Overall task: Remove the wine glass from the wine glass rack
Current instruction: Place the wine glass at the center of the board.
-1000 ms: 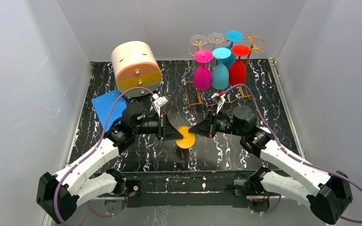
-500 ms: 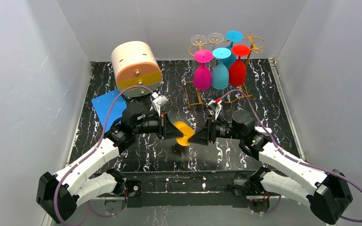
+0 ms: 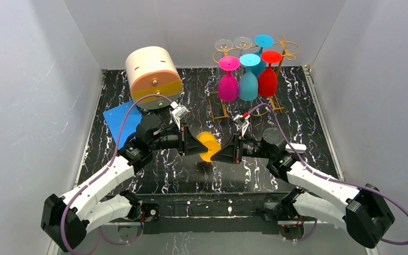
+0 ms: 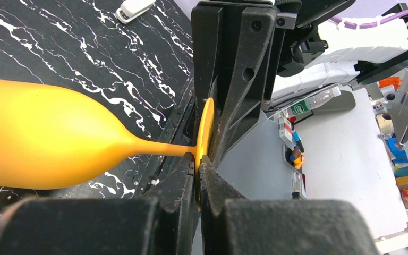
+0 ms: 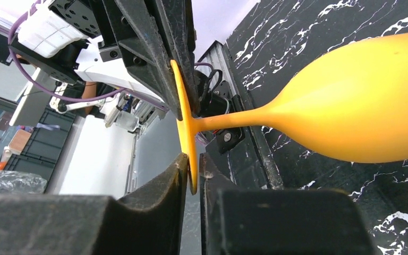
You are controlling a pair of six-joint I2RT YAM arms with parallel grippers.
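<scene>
Mid-table, the left gripper (image 4: 198, 183) is clamped on the foot of the orange wine glass (image 3: 209, 143). The glass hangs upside-down in the air above the black marble table (image 3: 308, 122), well apart from its rack. The right gripper (image 5: 193, 178) straddles the same foot from the opposite side; whether it presses is unclear. Beyond stands the wine glass rack (image 3: 288, 51), with coloured glasses (image 3: 248, 84) hanging upside-down.

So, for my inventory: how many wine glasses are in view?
7. Six hang on the wine glass rack: two clear, teal, magenta, light blue, red. The orange wine glass is held by the left gripper. None seem hidden.
</scene>
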